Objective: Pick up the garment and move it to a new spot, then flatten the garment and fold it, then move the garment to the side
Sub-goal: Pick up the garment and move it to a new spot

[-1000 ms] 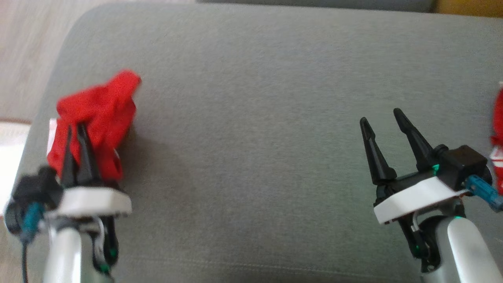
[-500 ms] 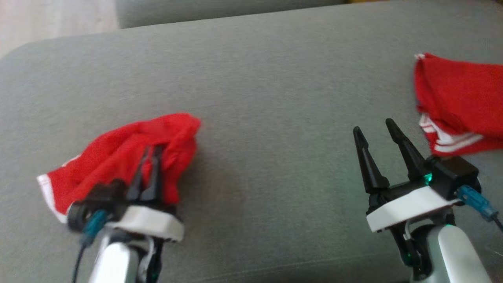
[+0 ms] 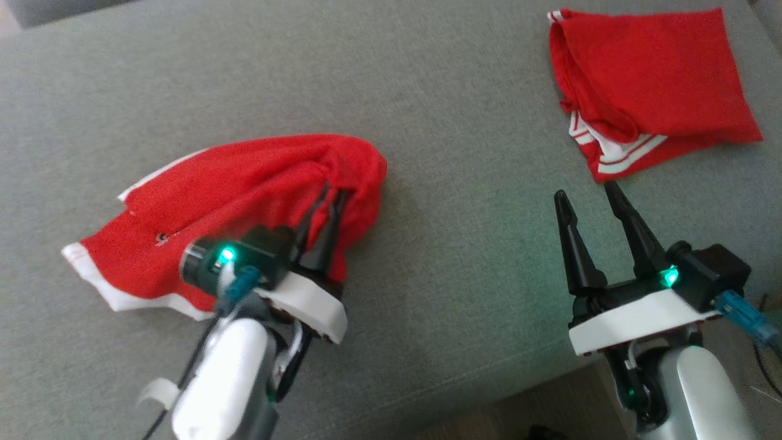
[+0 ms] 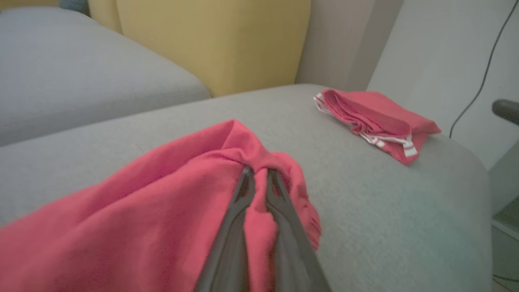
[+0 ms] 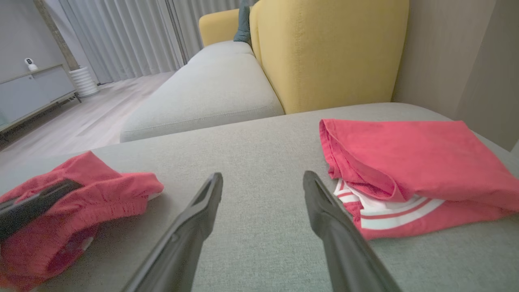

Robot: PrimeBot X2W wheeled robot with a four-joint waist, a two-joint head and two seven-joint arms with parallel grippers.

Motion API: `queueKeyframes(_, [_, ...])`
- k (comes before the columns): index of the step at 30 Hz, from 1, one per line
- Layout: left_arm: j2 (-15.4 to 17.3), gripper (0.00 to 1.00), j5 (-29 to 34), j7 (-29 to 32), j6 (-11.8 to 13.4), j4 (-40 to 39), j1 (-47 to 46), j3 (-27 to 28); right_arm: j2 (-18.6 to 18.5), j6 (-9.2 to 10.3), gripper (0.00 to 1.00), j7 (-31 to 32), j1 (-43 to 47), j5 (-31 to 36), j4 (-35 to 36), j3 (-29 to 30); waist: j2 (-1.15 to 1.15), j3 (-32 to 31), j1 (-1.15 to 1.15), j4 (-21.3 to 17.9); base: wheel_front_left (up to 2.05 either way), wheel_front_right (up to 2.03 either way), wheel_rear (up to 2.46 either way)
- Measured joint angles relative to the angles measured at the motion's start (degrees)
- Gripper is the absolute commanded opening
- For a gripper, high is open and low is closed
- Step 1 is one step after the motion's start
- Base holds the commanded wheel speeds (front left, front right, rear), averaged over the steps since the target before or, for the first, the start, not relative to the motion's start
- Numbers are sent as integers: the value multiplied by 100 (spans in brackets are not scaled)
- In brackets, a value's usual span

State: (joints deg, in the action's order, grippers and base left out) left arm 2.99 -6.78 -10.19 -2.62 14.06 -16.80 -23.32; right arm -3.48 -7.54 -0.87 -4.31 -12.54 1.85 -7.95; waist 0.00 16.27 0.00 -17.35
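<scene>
Dragging the red garment (image 3: 244,183) from the edge of the sofa cushion (image 3: 458,91) toward its middle, the left hand (image 3: 333,194) stays pinched on it, the right hand (image 3: 586,190) spread empty; flattening likely follows.

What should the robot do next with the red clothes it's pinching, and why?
Probably lower the red garment onto the grey cushion and let go: it's bunched in the shut left claw and needs flattening, and the open right claw is free to help.
</scene>
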Motion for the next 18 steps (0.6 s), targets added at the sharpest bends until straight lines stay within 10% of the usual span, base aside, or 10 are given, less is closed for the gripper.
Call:
queueKeyframes(3, [1, 0, 7, -7, -21, 200, -2, -223, 27, 0, 100, -65, -57, -7, -68, -4, 0, 175, 0, -91, 0, 0, 0])
queueKeyframes(5, [1, 80, 8, -44, -23, 294, -5, -352, 31, 0, 100, -66, -133, -7, -99, -9, 0, 238, 0, -96, 0, 0, 0])
queueKeyframes(6, [2, 100, 19, -85, -24, 302, -11, -426, 32, 0, 100, -71, -151, -7, -110, -4, 0, 246, 0, -71, 0, 0, 0])
queueKeyframes(18, [4, 100, -147, -369, 381, -218, 29, -531, 48, 0, 100, 14, -173, 56, -202, 52, 0, -190, 0, 460, 0, 0, 0])
